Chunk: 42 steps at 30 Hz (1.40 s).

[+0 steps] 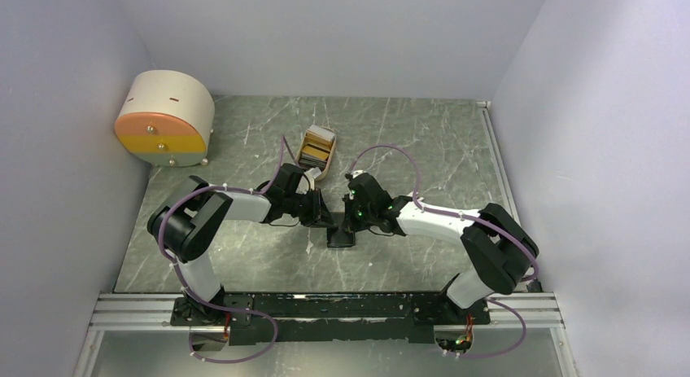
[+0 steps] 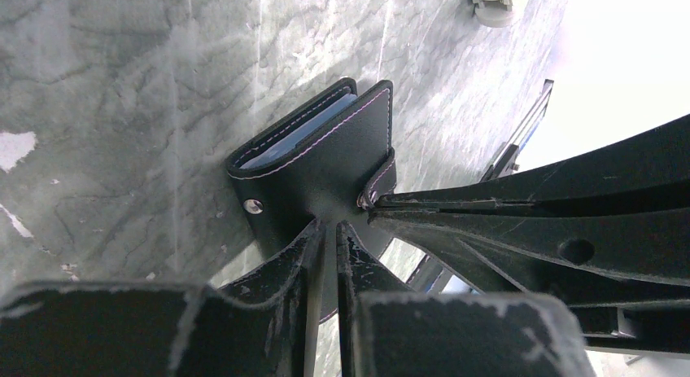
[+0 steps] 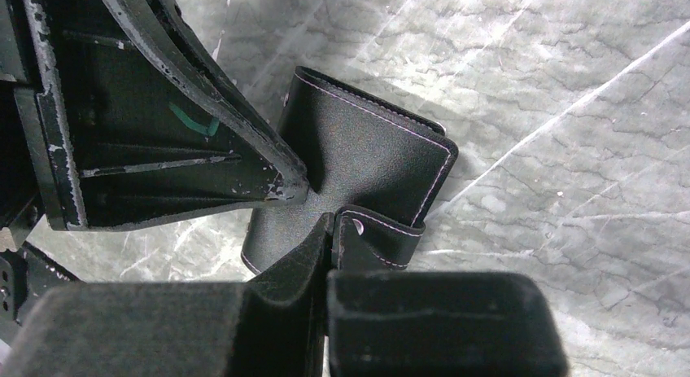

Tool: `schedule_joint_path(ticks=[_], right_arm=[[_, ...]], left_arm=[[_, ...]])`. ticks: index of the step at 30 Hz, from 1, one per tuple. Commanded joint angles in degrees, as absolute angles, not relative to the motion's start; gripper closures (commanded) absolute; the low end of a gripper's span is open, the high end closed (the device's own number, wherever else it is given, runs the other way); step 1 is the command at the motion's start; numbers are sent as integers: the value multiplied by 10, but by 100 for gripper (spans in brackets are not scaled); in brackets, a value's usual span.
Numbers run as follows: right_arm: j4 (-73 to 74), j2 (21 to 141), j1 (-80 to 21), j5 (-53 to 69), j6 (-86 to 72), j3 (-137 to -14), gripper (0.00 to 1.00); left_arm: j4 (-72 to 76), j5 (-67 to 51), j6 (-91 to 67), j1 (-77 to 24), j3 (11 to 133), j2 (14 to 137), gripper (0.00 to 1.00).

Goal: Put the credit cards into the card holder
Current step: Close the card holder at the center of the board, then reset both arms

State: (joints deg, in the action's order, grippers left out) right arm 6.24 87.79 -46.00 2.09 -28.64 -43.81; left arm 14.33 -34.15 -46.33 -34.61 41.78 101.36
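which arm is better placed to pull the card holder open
Right, probably: the right gripper is shut on the loose snap tab, while the left gripper presses on the card holder's face, steadying it.

Bright diffuse light; table point(image 2: 163, 84) sheens, upper-right corner blown out.

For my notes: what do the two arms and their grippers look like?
The left arm and right arm have white links, black joints and looping purple cables. The left gripper and right gripper are black, tapered, with scuffed whitish edges.
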Motion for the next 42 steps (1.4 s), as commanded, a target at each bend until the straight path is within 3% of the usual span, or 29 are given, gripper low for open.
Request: schedule_joint_path(ticks=[1,16,22,26,30,33,34,35,36,37,42], right_arm=[[62,907,-466,8,-287,-418,100],[52,895,-445,27,-280,-405,100],[89,844,-444,47,-269,-473,74],[94,809,-442,71,-277,-489,57],[99,763,-440,68,-284,-497,41],[108,710,-440,29,-279,-506,29],[111,690,-439,16,-276,-509,9],[115,667,-439,3,-273,-513,0],[122,652,-439,-7,-269,-519,1],[129,638,-439,-18,-267,-525,1],[157,582,-439,-84,-280,-540,1]], left_arm=[[137,-331,-457,-350,409,1016,83],[131,-326,-460,-349,407,1013,83],[71,-310,-470,-349,434,947,83],[-1,-262,-466,-349,469,875,77],[-53,-212,-461,-349,492,793,66],[-129,-148,-439,-349,531,734,47],[-159,-123,-432,-348,545,714,44],[-187,-100,-425,-349,558,695,38],[-212,-75,-418,-349,570,676,24],[-242,-55,-413,-348,581,652,3],[-314,24,-392,-348,621,570,1]])
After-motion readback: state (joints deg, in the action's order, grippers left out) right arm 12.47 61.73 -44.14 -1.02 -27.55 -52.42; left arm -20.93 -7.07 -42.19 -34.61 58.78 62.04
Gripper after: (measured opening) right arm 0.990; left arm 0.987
